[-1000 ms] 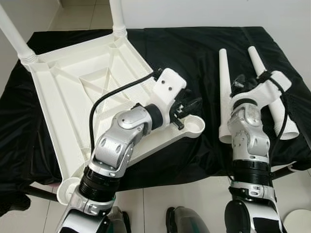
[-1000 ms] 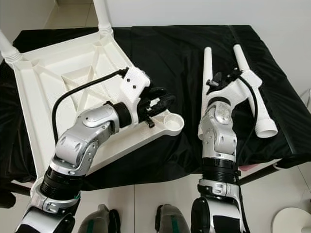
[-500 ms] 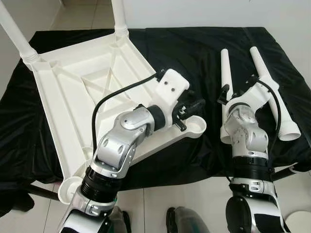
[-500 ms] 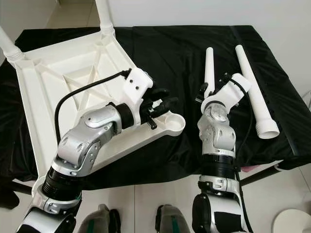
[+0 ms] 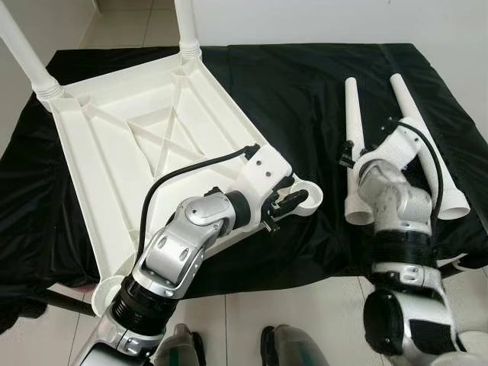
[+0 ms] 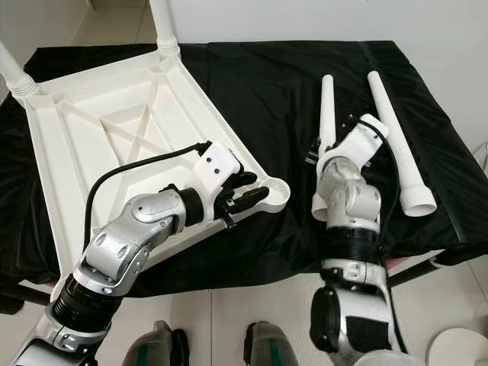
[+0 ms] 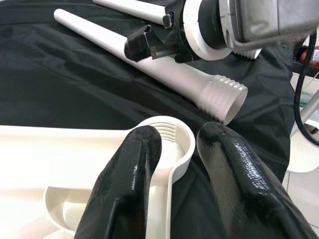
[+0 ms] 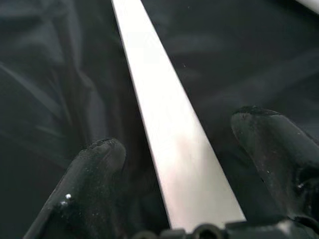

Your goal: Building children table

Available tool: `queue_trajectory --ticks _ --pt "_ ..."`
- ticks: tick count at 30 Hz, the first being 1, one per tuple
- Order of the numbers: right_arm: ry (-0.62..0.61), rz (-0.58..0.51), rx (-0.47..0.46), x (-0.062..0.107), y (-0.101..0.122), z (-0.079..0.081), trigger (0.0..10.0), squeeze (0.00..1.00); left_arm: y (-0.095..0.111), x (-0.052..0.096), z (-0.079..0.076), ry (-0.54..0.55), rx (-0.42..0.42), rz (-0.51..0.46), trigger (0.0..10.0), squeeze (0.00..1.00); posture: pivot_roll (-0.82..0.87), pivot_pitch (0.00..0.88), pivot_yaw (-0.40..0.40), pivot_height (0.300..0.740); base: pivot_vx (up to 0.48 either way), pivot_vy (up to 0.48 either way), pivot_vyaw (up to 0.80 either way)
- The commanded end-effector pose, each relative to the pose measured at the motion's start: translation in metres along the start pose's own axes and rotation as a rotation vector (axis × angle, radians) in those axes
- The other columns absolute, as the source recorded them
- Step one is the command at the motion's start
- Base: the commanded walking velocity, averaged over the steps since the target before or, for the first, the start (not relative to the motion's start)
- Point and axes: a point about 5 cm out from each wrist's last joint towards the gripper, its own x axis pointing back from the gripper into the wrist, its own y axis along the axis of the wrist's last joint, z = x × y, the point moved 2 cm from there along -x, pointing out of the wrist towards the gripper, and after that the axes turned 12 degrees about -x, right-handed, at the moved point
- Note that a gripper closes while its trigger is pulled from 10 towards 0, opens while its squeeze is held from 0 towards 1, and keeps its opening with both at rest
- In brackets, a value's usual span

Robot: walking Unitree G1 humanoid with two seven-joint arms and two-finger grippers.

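A white plastic children's table (image 5: 114,152) lies upside down on a black cloth. Two legs (image 5: 23,53) stand in its far corners. My left gripper (image 5: 288,202) is down at the near right corner, open. One finger (image 7: 134,164) is over the table's underside and the other (image 7: 229,169) is outside the rim, just short of the vacant leg socket (image 7: 169,130). Two loose white legs lie to the right. My right gripper (image 8: 182,137) is open astride the left loose leg (image 5: 354,130), its fingers clear of it. The other loose leg (image 5: 423,145) lies beside it.
The black cloth (image 5: 267,84) covers the whole work surface, whose front edge runs just before my arms. Pale floor tiles and my feet show below. A round white object (image 6: 457,343) sits on the floor at the lower right.
My left gripper has dropped from above the corner down onto the rim by the socket. My right wrist has turned and come down over the left loose leg.
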Motion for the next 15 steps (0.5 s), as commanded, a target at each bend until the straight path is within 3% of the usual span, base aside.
queue_trajectory --ticks 1,4,10,14,15 --pt "-0.011 0.061 -0.012 -0.002 -0.006 -0.003 10.0 0.0 0.008 0.0 -0.005 -0.07 -0.017 -0.037 10.0 0.0 -0.18 0.078 0.013 0.74 0.0 0.0 0.0" --pt "0.013 0.189 0.002 -0.005 -0.017 0.0 10.0 0.0 0.01 0.0 -0.006 -0.062 -0.017 -0.044 10.0 0.0 -0.18 0.077 0.005 0.74 0.0 0.0 0.0" --pt "-0.015 0.261 -0.018 -0.009 -0.026 -0.003 10.0 0.0 0.011 -0.001 -0.006 -0.051 -0.015 -0.051 10.0 0.0 -0.17 0.077 0.002 0.74 0.0 0.0 0.0" --pt "-0.043 0.388 -0.019 -0.012 -0.051 -0.008 10.0 0.0 0.013 -0.001 -0.005 -0.036 -0.008 -0.062 10.0 0.0 -0.17 0.075 -0.002 0.74 0.0 0.0 0.0" --pt "-0.052 0.427 -0.04 -0.012 -0.058 -0.01 4.9 0.0 0.014 -0.001 -0.005 -0.034 -0.007 -0.063 10.0 0.0 -0.17 0.075 -0.002 0.74 0.0 0.0 0.0"
